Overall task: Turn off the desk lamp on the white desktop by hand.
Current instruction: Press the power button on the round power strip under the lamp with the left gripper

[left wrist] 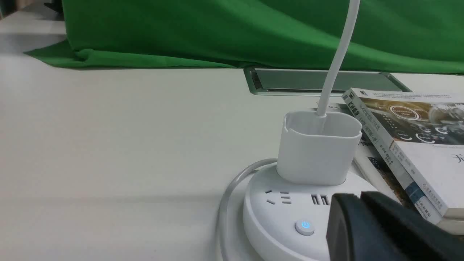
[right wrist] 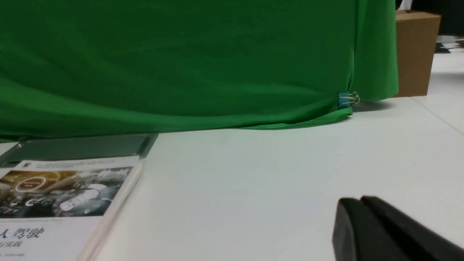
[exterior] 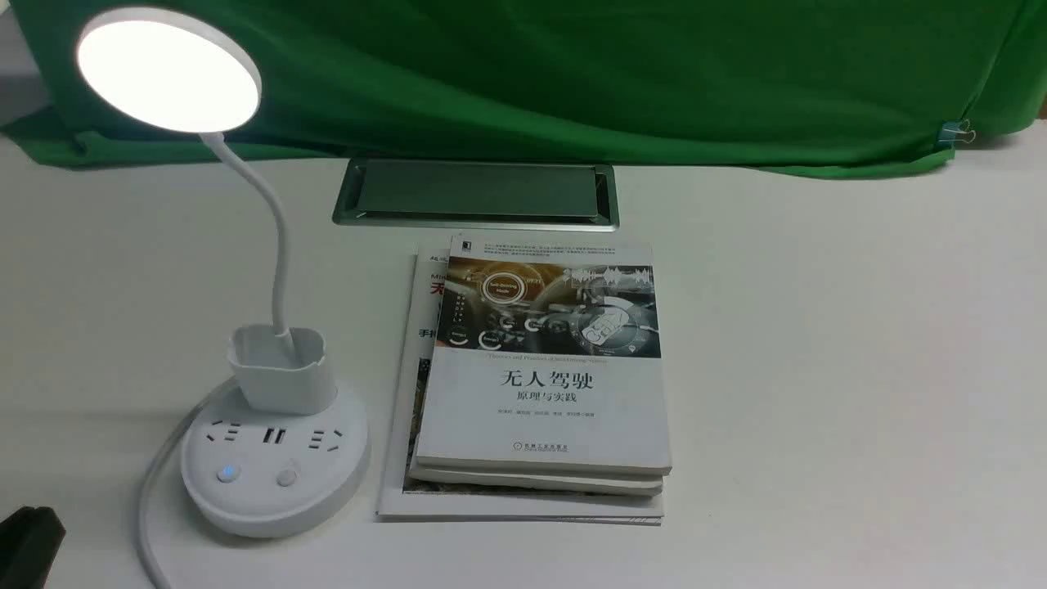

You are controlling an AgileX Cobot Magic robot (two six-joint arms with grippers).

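Desk lamp [exterior: 278, 380] lit; gooseneck upright, disc facing the robot; left fingers [left wrist: 377, 232] and right fingers [right wrist: 377, 233] cropped, gap indiscernible.

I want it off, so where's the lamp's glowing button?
Front view, robot's left: the glowing button sits on the desk lamp base's near edge, left of the books.
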